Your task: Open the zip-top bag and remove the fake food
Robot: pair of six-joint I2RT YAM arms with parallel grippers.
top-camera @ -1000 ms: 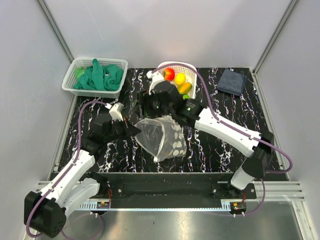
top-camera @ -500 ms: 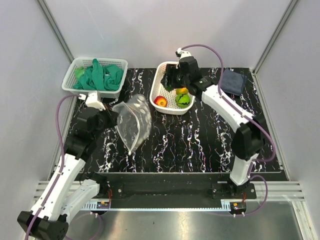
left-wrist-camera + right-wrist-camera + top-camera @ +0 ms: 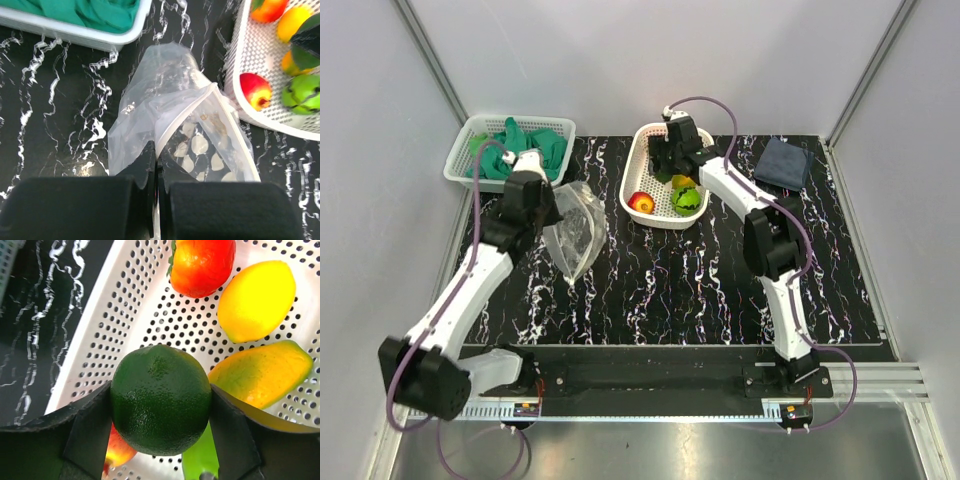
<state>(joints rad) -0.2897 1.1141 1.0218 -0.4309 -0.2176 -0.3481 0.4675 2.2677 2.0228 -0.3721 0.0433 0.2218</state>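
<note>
Green and glossy, a fake lime (image 3: 160, 385) sits wedged between the widely spread jaws of the right pincer (image 3: 160, 407). It hangs directly over the white perforated basket (image 3: 125, 305), where other fake food (image 3: 257, 297) lies, seemingly poised for release. Fully closed, the left pincer (image 3: 156, 167) pinches the edge of the zip-top bag (image 3: 170, 95). The pouch spreads forward from its tips over the counter (image 3: 50, 125), probably held aside, with no fruit visible inside.

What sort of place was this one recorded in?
Probably a robot lab test cell: bare white panel walls on aluminium posts, two arms bolted to a rail at the table edge, and a basket of fake food as props.
</note>
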